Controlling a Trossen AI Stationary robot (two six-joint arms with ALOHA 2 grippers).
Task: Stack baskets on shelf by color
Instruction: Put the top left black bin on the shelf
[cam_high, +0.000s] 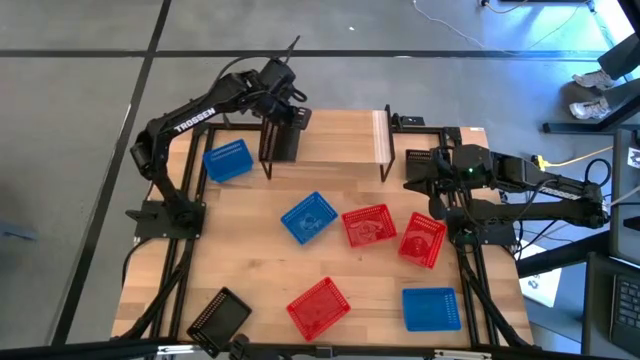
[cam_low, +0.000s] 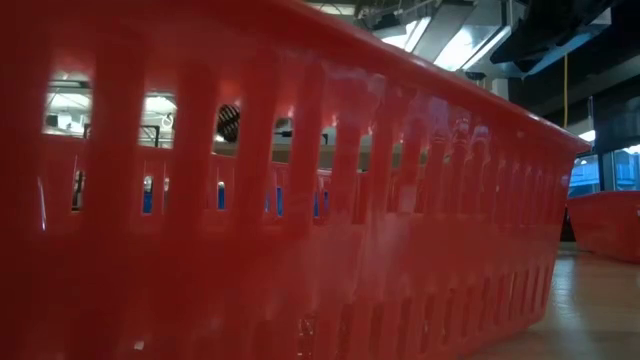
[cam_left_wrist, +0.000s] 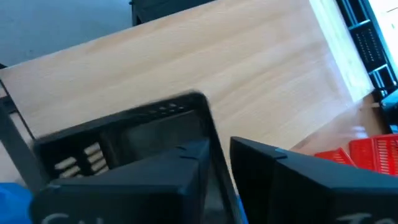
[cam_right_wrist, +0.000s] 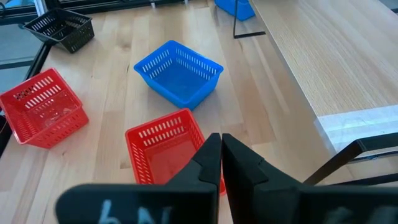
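Black perforated plastic basket (cam_high: 284, 138): sat on the plank at the left end of the low wooden-topped shelf (cam_high: 340, 135). Left tool (cam_left_wrist: 221, 152): hung over it, jaws slightly apart astride one wall, apparently loosened rather than clamped. Right tool (cam_right_wrist: 221, 146): waited pinched together, empty, by the shelf's right end. Called for a straight lift clear of the rim, no sideways drag. Red baskets (cam_high: 368, 225) and blue baskets (cam_high: 308, 217): lay loose on the wooden tabletop (cam_high: 250, 260).
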